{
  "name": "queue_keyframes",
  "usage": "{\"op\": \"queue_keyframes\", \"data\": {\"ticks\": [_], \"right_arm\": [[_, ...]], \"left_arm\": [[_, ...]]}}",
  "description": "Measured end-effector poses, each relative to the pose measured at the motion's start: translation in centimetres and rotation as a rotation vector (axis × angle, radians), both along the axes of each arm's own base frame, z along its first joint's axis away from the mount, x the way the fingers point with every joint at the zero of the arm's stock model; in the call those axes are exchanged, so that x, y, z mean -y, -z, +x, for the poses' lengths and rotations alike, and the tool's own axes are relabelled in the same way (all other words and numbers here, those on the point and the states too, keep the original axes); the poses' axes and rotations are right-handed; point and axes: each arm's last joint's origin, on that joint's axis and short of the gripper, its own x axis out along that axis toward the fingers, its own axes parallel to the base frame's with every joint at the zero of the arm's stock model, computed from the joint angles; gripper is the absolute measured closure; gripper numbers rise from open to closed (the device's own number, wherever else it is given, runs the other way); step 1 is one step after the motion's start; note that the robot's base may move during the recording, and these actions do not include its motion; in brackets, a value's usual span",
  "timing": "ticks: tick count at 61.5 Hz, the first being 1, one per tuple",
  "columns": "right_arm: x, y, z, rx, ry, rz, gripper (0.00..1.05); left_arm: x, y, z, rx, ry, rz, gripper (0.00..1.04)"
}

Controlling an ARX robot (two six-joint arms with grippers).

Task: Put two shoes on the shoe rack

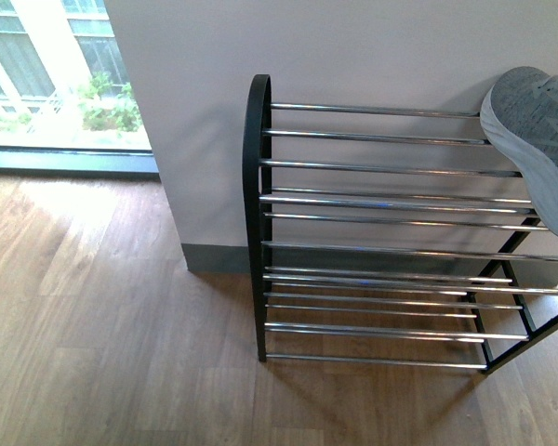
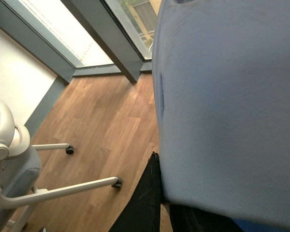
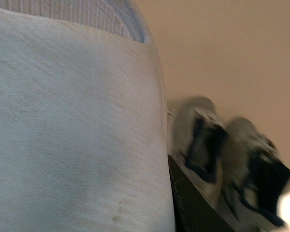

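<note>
Pale surface [image 3: 72,135] crowds each wrist camera; neither arm shows from the front.
Left gripper and right gripper: spread or closed, cannot tell. One grey shoe [image 1: 539,130] lies over the top rods of the shoe rack [image 1: 257,214] at its right end; the blurred right wrist view shows two shoes [image 3: 200,140] side by side.

The grey knit sneaker with a white sole [image 1: 539,139], at the right end of the top shelf, ran off the front view's right edge. So did the right end of the black-framed, chrome-rod shoe rack [image 1: 257,214]. A pale blue-grey surface [image 2: 227,96] blocked most of the left wrist view. A pale whitish surface [image 3: 72,135] blocked much of the right wrist view, and beyond it two grey shoes with dark collars [image 3: 186,125] were badly blurred.
</note>
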Motion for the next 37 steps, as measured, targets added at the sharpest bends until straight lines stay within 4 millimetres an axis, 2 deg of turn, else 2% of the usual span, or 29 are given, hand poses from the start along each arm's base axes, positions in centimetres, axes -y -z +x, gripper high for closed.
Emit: {"op": "queue_keyframes", "data": {"ticks": [15,26,37], "right_arm": [[-3.7,-0.4,7.1,-0.070,0.078,0.087,1.03],[-5.4,1.2,12.4,-0.149,0.148,0.040,1.03],[-5.8,3.2,16.2,-0.238,0.238,-0.034,1.03]], "left_arm": [[0.0,0.0,0.0,0.000,0.001,0.000,1.03],[0.0,0.0,0.0,0.000,0.001,-0.001,1.03],[0.0,0.0,0.0,0.000,0.001,-0.001,1.03]]}}
